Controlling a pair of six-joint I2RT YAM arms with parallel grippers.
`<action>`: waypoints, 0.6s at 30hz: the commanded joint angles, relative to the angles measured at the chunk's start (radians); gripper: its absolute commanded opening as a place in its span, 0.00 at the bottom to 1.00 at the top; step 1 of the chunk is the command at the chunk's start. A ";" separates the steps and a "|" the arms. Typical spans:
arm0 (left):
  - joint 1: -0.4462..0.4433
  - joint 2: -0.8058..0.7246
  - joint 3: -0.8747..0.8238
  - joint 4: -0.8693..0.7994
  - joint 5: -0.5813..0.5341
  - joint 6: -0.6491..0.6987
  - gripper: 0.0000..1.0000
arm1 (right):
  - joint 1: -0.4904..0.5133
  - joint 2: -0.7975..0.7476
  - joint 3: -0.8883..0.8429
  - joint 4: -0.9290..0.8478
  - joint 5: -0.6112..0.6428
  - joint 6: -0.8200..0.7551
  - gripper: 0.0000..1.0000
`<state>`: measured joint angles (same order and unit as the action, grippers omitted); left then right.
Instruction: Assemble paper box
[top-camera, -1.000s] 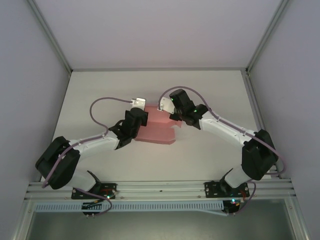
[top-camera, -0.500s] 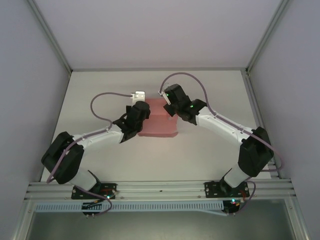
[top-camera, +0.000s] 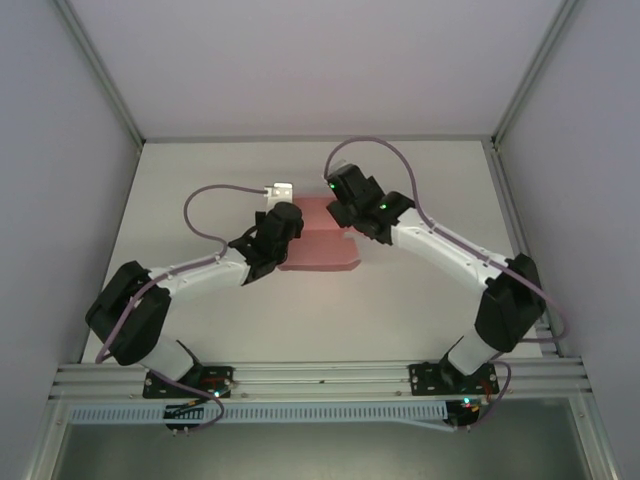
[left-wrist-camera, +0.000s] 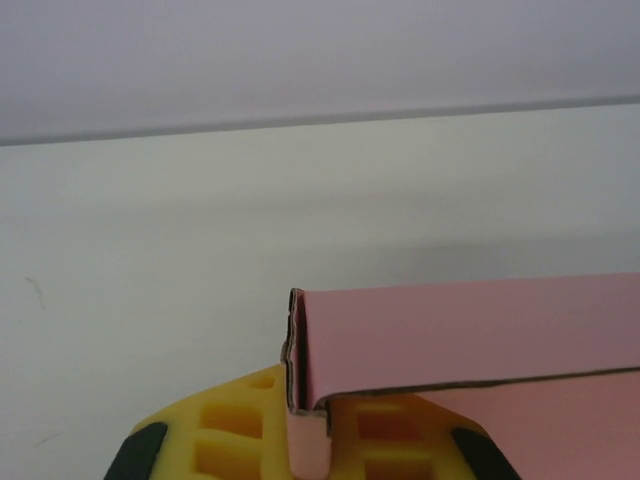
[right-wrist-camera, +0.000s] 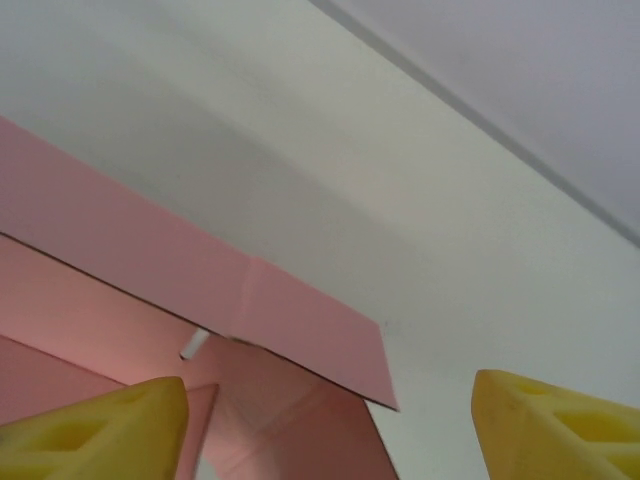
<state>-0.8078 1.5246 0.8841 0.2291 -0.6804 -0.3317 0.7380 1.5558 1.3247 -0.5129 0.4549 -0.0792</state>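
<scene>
Right wrist view: the right gripper (right-wrist-camera: 328, 425) has sprung apart off the paper box (right-wrist-camera: 150, 260), whose left edge the left gripper (left-wrist-camera: 305, 445) stays clamped on, toward the far edge of the bench (top-camera: 200, 170), so that fold seems done.

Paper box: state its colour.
The paper box is plain salmon pink, clearest in the left wrist view.

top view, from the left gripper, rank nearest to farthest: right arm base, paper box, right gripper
1. paper box: its left edge is pinched in the left gripper, so they touch.
2. right gripper: across the box, over its far right corner.
3. right arm base: at the table's near right edge.
</scene>
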 joint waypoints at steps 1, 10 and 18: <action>0.007 -0.062 -0.035 0.055 0.038 -0.005 0.00 | -0.075 -0.086 -0.114 0.060 -0.075 0.099 0.77; 0.027 -0.199 -0.180 0.268 0.350 0.081 0.00 | -0.356 -0.208 -0.426 0.533 -0.778 0.192 0.68; 0.027 -0.193 -0.166 0.250 0.377 0.073 0.00 | -0.345 -0.118 -0.387 0.624 -1.169 0.156 0.66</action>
<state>-0.7383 1.3319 0.7013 0.3969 -0.4465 -0.2741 0.3485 1.4136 0.9081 -0.0196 -0.4080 0.0719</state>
